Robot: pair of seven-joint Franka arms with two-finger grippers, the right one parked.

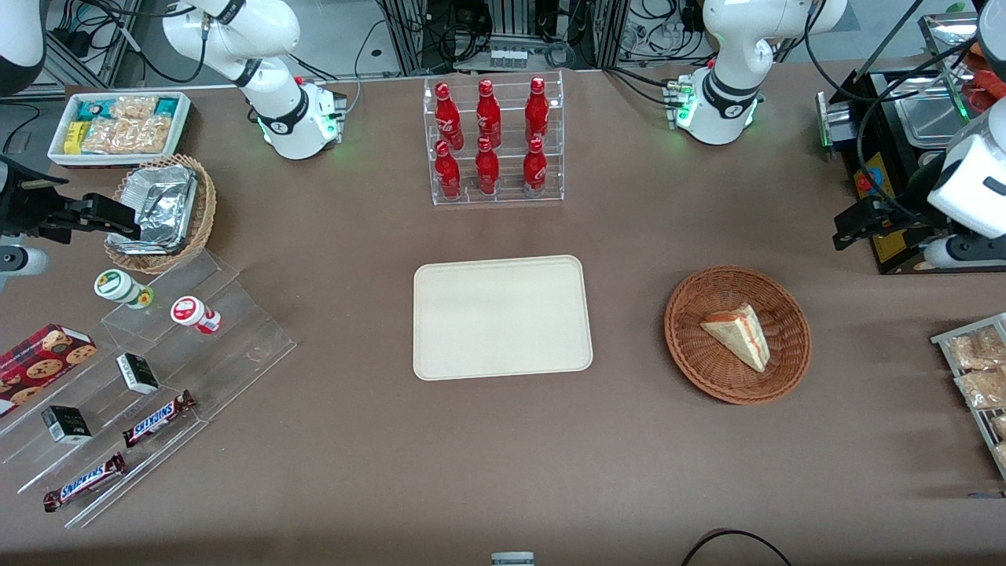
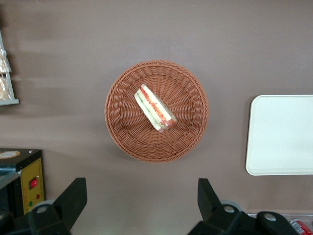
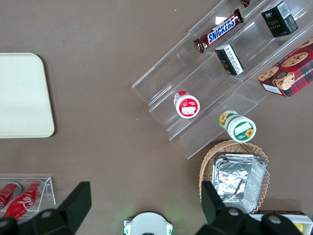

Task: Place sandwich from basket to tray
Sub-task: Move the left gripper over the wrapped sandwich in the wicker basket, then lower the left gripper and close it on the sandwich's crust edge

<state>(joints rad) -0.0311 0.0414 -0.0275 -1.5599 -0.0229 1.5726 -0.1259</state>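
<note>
Gripper (image 2: 138, 203), fingers spread wide apart and holding nothing, hangs above the table toward the working arm's end.

One sandwich (image 1: 737, 336) lies in one reddish-brown basket (image 1: 695, 354); one bare cream tray (image 1: 501, 317) sits apart from it, mid-table. Six red bottles (image 1: 489, 139) stand in a clear rack. Two bars reading SNICKERS (image 1: 158, 418), two round tubs (image 1: 122, 288), two black boxes (image 1: 137, 373) and one cookie box (image 1: 43, 359) occupy the clear stepped stand.

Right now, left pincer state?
Left pincer: open, holding nothing, hovering above the table beside the basket; sandwich lies in the basket.
</note>
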